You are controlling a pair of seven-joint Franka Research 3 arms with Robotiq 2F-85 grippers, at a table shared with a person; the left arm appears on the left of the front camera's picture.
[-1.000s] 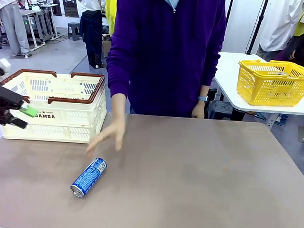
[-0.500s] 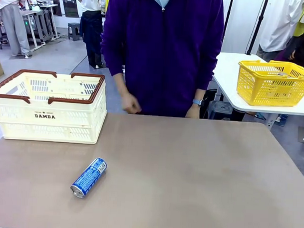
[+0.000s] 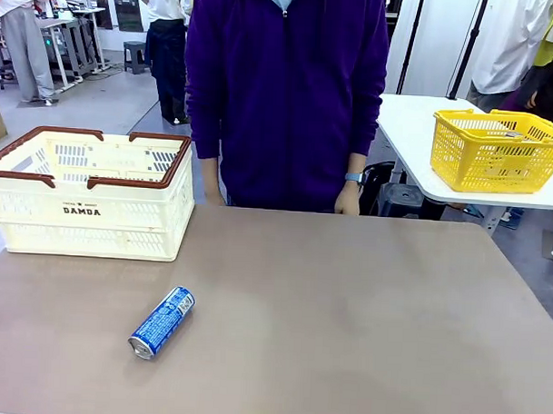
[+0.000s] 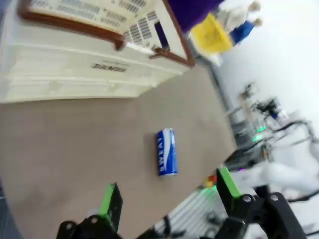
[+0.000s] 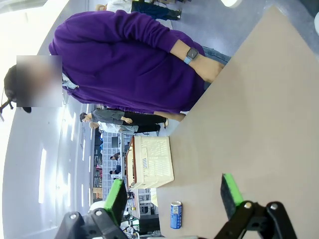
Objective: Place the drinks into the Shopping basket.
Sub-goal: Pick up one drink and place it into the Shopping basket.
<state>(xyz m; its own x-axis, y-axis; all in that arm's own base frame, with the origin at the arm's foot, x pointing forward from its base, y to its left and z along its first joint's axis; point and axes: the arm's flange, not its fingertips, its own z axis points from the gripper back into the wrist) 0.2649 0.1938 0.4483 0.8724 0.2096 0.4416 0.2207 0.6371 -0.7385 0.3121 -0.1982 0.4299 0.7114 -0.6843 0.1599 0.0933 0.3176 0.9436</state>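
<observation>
The blue drink can [image 3: 162,323] is lying on its side on the table [image 3: 363,319], near the robot's left edge, with its silver top facing the robot. It is lying in front of the Shopping basket [image 3: 85,229] and apart from it, so this drink is judged as not yet placed. The basket is standing at the table's far left corner with its brown handles folded along the rim, leaving the mouth open for loading from above. Its walls are hiding the floor, so whether any drink is already lying inside cannot be told. The left gripper [image 4: 168,191] is hanging above the table with the can just ahead of its fingers. Its jaws are standing fully apart and gripping nothing, which is reading as a line-up for a pick. The right gripper [image 5: 173,195] is looking along the table from the other side, equally wide open and empty. The person [image 3: 285,98] is standing at the far edge with both arms lowered, evidently leaving the work to the robot. The basket's side is showing "DAMDA", under a smaller line too fine to read. The can's white lettering appears to read "SWEAT" in the left wrist view. A yellow mesh basket [image 3: 496,153] is sitting on a separate white table, uninvolved.
</observation>
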